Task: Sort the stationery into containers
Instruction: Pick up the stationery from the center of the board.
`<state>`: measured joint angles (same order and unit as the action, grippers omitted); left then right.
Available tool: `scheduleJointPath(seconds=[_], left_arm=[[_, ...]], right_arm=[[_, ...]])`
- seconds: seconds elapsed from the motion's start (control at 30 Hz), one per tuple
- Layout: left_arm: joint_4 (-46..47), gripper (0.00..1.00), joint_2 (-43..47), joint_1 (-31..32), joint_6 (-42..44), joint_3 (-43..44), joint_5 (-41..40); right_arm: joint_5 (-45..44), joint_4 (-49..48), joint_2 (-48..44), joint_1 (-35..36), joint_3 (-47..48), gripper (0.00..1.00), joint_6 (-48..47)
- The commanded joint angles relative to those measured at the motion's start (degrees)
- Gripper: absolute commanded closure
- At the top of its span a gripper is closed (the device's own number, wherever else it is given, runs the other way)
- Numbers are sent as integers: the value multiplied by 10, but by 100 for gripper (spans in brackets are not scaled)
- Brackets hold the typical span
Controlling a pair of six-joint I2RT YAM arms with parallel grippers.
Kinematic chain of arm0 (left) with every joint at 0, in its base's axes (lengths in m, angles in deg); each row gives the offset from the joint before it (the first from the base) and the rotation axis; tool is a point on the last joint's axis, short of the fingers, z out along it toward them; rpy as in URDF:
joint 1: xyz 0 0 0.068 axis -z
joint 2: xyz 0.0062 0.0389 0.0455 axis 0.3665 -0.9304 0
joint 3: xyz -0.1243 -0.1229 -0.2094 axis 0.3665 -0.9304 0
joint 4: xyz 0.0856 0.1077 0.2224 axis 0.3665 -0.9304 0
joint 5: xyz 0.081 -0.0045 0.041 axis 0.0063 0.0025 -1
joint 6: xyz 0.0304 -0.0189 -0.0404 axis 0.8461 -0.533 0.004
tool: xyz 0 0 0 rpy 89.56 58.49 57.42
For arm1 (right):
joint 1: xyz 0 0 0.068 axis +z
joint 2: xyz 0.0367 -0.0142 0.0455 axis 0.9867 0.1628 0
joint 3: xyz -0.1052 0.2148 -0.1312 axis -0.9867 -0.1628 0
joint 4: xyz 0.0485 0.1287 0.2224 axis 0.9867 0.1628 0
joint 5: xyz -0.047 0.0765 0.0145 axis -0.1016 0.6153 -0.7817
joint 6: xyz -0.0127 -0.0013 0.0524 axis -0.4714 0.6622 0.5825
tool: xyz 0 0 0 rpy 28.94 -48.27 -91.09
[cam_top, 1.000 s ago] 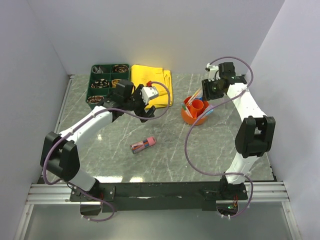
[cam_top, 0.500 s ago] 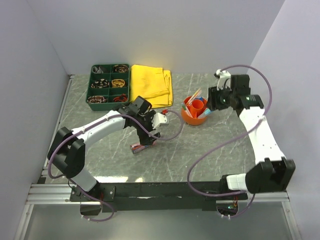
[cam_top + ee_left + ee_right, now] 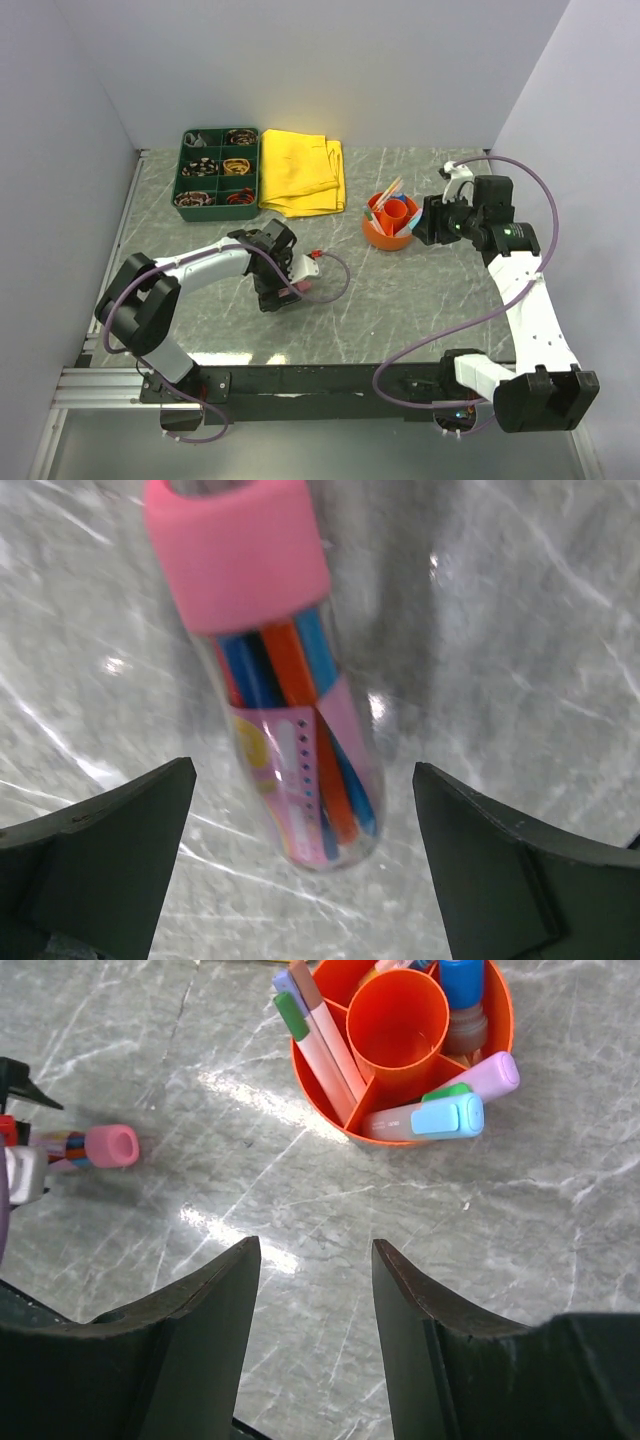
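Overhead and wrist views of a stationery-sorting task that looks well advanced. The round orange pot with inner dividers (image 3: 391,224) stands on the grey marbled desk (image 3: 400,300) and already holds several upright pens and highlighters, among them a pink pen with a green cap (image 3: 312,1048) and a pale blue highlighter (image 3: 447,1116); its central cup (image 3: 398,1030) is empty. The dark green rectangular tray of square compartments (image 3: 220,168) sits at the far left, its cells holding mostly small looped bands, some dark, one yellow-orange and one red, and a folded yellow cloth (image 3: 303,172) lies just beside it. The one loose item in view is a clear plastic tube with a pink cap, packed with coloured pens (image 3: 285,680), lying on its side on the desk well apart from both containers. The left gripper (image 3: 300,815) hovers directly over it, fingers (image 3: 120,830) spread wide on either side of the tube and not touching it. The right gripper (image 3: 313,1260) hangs near the orange pot, fingers apart with only bare desk between them, holding nothing. Judged from this, what remains is grasping the tube and delivering it to a container.
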<state>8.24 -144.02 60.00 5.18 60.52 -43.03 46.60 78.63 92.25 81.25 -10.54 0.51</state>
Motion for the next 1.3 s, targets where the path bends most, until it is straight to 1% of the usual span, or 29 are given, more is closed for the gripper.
scheduleJointPath(seconds=[0.0,0.07,0.13,0.23,0.33,0.37,0.4,0.43,0.47,0.5,0.53,0.57,0.6,0.63,0.67,0.7,0.73,0.77,0.8,0.83,0.87,0.93,0.97,1.07,1.2,1.23,1.27], left_arm=[[40,8,-7,1,-6,13,5],[45,11,-18,0,-17,16,14],[46,16,-28,1,-25,19,26],[44,29,-38,1,-28,19,41],[35,52,-46,-1,-30,16,54],[32,73,-46,0,-32,16,57],[30,85,-45,-1,-33,18,63],[24,96,-42,-4,-33,22,66],[12,99,-38,-9,-36,35,71],[2,99,-31,-13,-39,46,78],[-12,99,-27,-25,-40,62,103],[-39,99,-23,-35,-44,103,123],[-51,99,-14,-47,-53,127,149],[-61,99,-8,-74,-56,151,229],[-68,99,-3,-89,-59,195,269],[-68,99,6,-100,-70,214,314],[-65,99,9,-119,-74,231,392],[-61,99,11,-125,-84,255,433],[-44,99,8,-128,-96,266,460],[-34,99,3,-128,-115,277,476],[-24,99,-4,-128,-157,291,516],[27,99,-16,-127,-200,292,539],[37,99,-22,-126,-218,293,541],[25,99,-34,-116,-204,313,536],[49,99,-45,-112,-232,325,554],[52,99,-49,-109,-233,328,558],[55,99,-54,-107,-237,335,561]], right_arm=[[40,-10,-16,-23,5,43,20],[60,-10,-21,-27,0,43,32],[87,-10,-28,-33,-14,43,52],[101,-7,-33,-34,-30,43,59],[98,-3,-30,-36,-30,43,59],[100,-4,-28,-38,-29,43,60],[104,-7,-28,-40,-27,43,66],[123,-8,-23,-45,-27,43,68],[137,-9,-19,-58,-26,43,68],[152,-15,-16,-65,-26,43,100],[203,-19,-9,-74,-26,43,113],[233,-25,-3,-92,-28,43,128],[268,-45,2,-98,-34,42,164],[319,-61,9,-102,-39,41,185],[342,-80,10,-104,-44,41,228],[362,-123,10,-104,-55,39,248],[380,-143,13,-104,-61,37,266],[401,-158,18,-103,-65,34,292],[407,-179,21,-102,-65,31,298],[403,-174,33,-101,-61,24,294],[401,-166,39,-100,-48,21,272],[408,-153,62,-90,-28,17,249],[409,-145,69,-85,-6,16,235],[390,-137,87,-63,31,12,220],[381,-134,112,-32,65,9,195],[381,-131,115,-26,71,4,185],[375,-125,118,-9,85,4,160]])
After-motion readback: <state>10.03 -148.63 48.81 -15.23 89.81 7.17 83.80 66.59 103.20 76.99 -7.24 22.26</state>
